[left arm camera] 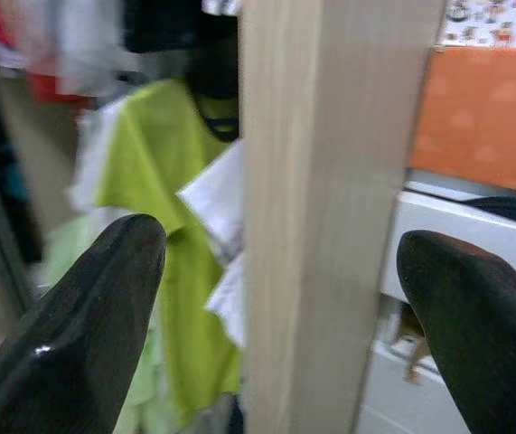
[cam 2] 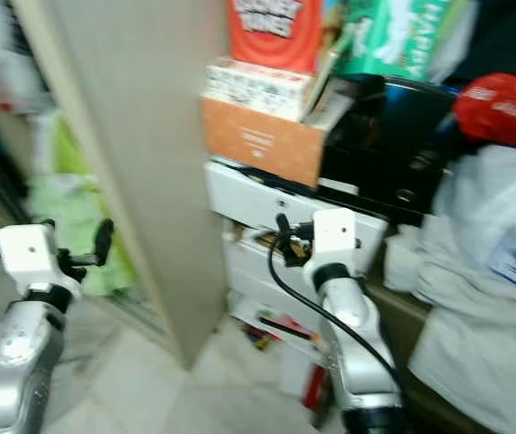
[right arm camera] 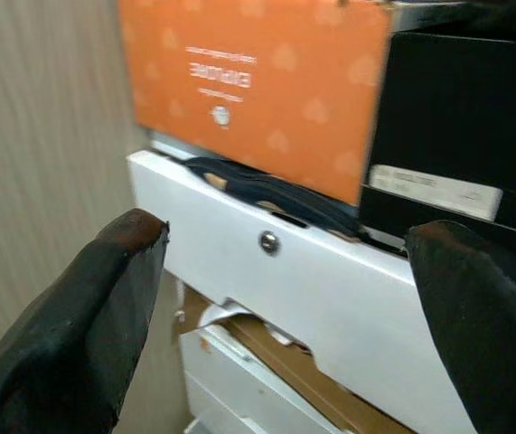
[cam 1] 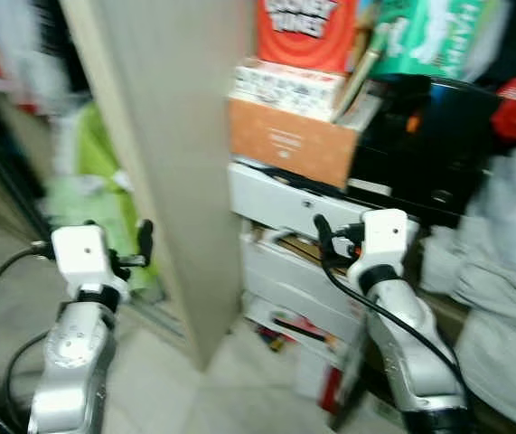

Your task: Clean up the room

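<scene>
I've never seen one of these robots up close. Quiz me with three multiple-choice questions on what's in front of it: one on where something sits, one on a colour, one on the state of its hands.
1. Where is the orange box?
A. on the white drawer unit
B. on the floor
C. in the left hand

2. What colour is the shirt beyond the wooden panel?
A. blue
B. lime green
C. brown

3. How are the robot's hands?
A. both shut on boxes
B. one open, one shut on a cloth
C. both open, holding nothing

Answers:
1. A, the box rests right above the top white drawer.
2. B, the left wrist view shows it lime green.
3. C, the left hand and right hand both show fingers spread with nothing between.
</scene>
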